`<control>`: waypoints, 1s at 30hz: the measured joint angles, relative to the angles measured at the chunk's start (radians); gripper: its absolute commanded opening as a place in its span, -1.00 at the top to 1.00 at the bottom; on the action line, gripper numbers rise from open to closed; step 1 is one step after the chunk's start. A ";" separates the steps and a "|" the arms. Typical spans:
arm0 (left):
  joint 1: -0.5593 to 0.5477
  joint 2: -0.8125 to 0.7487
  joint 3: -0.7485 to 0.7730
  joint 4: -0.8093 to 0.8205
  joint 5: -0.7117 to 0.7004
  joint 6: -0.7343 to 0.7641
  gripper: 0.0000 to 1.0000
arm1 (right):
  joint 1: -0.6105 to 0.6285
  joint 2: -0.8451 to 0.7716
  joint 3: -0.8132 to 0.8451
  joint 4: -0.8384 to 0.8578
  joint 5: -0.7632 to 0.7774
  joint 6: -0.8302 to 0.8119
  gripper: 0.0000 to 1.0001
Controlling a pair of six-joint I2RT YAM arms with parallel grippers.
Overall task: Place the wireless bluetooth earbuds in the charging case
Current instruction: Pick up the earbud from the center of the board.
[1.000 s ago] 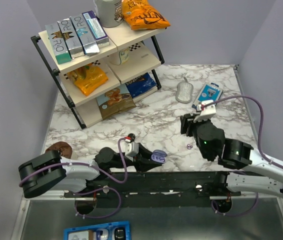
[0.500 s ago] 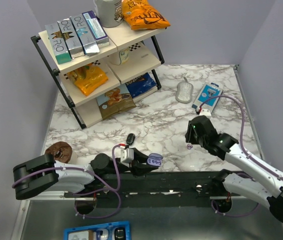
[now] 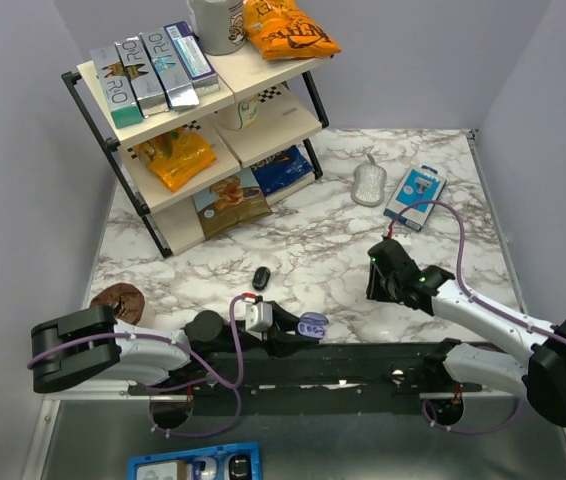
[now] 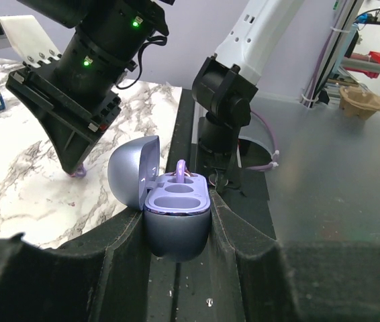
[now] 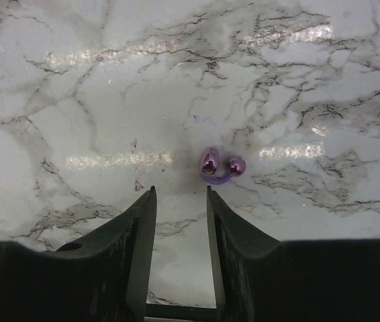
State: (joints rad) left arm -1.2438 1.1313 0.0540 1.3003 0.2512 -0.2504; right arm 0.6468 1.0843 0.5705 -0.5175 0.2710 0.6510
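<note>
The purple charging case (image 4: 176, 215) stands with its lid open, clamped between my left gripper's (image 4: 176, 235) fingers at the table's near edge; it also shows in the top view (image 3: 312, 323). One purple earbud (image 4: 180, 171) sits in its far socket, and the near sockets are empty. A second earbud (image 5: 217, 166), glossy purple and not black, lies on the marble. My right gripper (image 5: 180, 191) is open and empty, low over the table, with this earbud just beyond and right of its right fingertip. In the top view the right gripper (image 3: 378, 285) hides that earbud.
A small black object (image 3: 261, 276) lies on the marble left of centre. A flat grey oval object and a blue package (image 3: 415, 195) lie at the back right. A snack shelf (image 3: 203, 120) stands at the back left. A brown object (image 3: 118, 298) sits near the left edge.
My right arm has swung down and its gripper now points at the marble over the loose earbud. My left gripper has shifted slightly while still holding the case.
</note>
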 measured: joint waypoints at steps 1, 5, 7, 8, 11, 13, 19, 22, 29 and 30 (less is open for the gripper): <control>-0.002 0.000 0.000 0.000 -0.001 0.000 1.00 | 0.000 0.001 0.000 0.001 0.001 0.006 0.08; -0.002 0.002 0.000 0.000 -0.005 0.000 1.00 | 0.000 0.003 0.000 0.001 0.009 0.027 0.07; -0.002 0.006 0.000 0.000 -0.006 0.000 1.00 | 0.000 0.012 0.000 0.001 0.013 0.033 0.07; -0.002 0.008 0.000 0.000 -0.006 0.000 1.00 | 0.000 0.019 0.000 0.001 0.015 0.035 0.07; -0.002 0.015 0.000 0.000 -0.008 0.000 1.00 | 0.000 0.040 0.000 0.002 0.021 0.042 0.07; -0.002 0.016 0.000 0.000 -0.008 0.000 1.00 | 0.000 0.047 0.000 0.005 0.027 0.046 0.07; -0.009 0.017 0.000 0.000 -0.009 0.000 1.00 | 0.000 0.066 0.000 0.019 0.038 0.056 0.09; -0.009 0.019 0.000 0.000 -0.009 0.000 1.00 | 0.000 0.076 0.000 0.025 0.040 0.056 0.11; -0.009 0.029 0.000 0.000 -0.009 0.000 1.00 | 0.000 0.107 0.000 0.029 0.053 0.056 0.18; -0.009 0.029 0.000 0.000 -0.009 0.000 1.00 | 0.000 0.111 0.000 0.030 0.054 0.057 0.20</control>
State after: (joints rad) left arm -1.2526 1.1606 0.0540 1.3003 0.2424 -0.2504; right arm 0.6468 1.1950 0.5709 -0.4877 0.3252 0.7082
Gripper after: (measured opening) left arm 0.416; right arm 0.420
